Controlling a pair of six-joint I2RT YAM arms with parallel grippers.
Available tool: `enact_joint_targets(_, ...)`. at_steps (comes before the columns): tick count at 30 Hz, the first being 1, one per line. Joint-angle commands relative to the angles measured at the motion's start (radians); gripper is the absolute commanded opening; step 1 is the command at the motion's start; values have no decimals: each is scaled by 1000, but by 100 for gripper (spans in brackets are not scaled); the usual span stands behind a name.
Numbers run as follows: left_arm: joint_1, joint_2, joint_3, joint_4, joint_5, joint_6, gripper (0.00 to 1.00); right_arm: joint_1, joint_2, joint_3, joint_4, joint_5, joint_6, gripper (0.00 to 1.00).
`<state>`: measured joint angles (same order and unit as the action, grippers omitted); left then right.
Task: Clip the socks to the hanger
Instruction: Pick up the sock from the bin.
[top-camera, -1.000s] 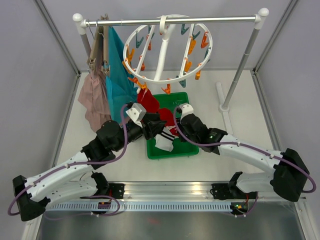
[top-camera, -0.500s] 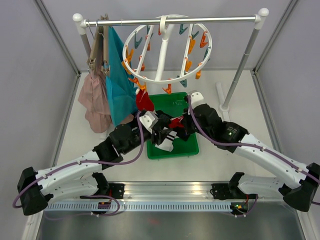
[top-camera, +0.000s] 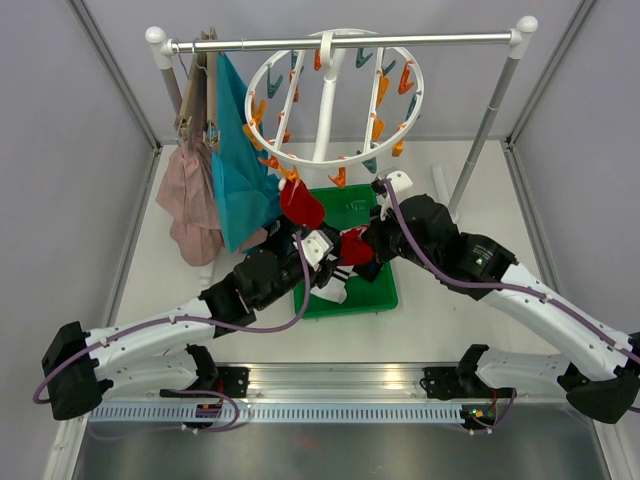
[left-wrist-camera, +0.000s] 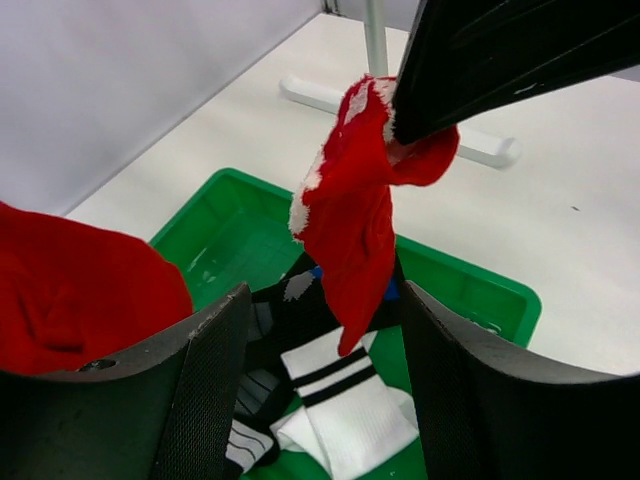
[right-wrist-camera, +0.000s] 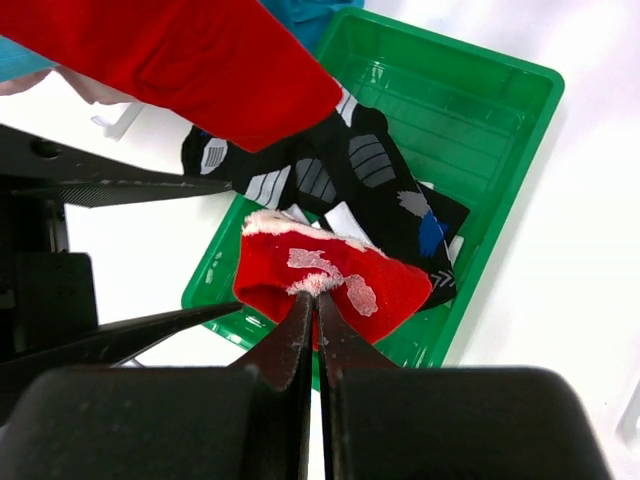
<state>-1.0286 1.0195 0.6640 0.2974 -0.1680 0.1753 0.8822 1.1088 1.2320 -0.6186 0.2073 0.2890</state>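
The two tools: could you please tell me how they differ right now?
The left tool stands open and holds nothing; the right tool is shut, pinching a red sock by its white-flecked edge. The left tool points at that sock; the right tool dangles it. Both hover over the green tray.

Tight above green tray (top-camera: 352, 207), with left end effector (left-wrist-camera: 325, 300) and right end effector (right-wrist-camera: 312, 305) nose to nose around held red sock (right-wrist-camera: 330, 275). Blocked overhead by hanger (top-camera: 325, 120) and hanging red sock (top-camera: 300, 203); hemmed leftward by teal cloth (top-camera: 240, 180). Free over bare desk (top-camera: 530, 230) toward rack post (top-camera: 485, 130).
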Motion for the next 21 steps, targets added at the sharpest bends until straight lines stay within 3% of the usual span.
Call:
enact_joint_targets(1,-5,2,2,88,-30,79,67,6,-7,61,-36,-35,-22,2)
enact_joint_targets(21,-5,37,-58,373,82,185,68,6,-9,124,-67,-149,-33,4)
